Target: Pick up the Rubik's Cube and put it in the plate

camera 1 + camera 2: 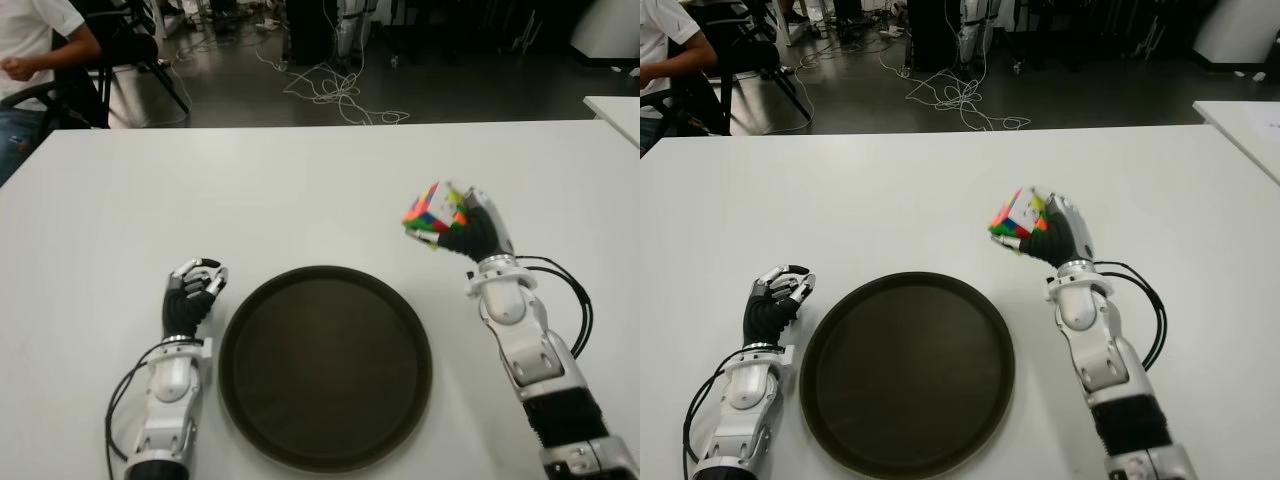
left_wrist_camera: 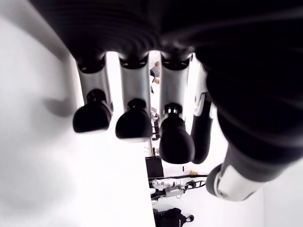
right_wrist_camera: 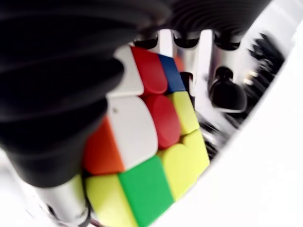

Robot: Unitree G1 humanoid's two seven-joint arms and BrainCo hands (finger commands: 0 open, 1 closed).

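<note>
— So where is the Rubik's Cube (image 1: pixel 432 213) at the moment?

— Up in the right hand (image 1: pixel 470 228), off the white counter (image 1: pixel 300 190). The fingers (image 3: pixel 227 90) wrap around it on one side and the thumb presses the other — the right wrist view shows red, white, yellow, green and orange tiles packed between them.

— And the plate (image 1: pixel 325 365)?

— Dark, round, nothing in it, lying on the counter near the robot between the two arms. The cube is held beyond the plate's rim, up and to the right of it, not over it.

— What about the left hand (image 1: pixel 192 296)?

— It shows just beside the plate's left edge, fingers (image 2: pixel 135 124) curled inward, holding nothing.

— Anything else?

— A person (image 1: pixel 35 60) sits past the counter's far left corner, and loose cables (image 1: pixel 335 95) lie on the floor behind the counter.
</note>
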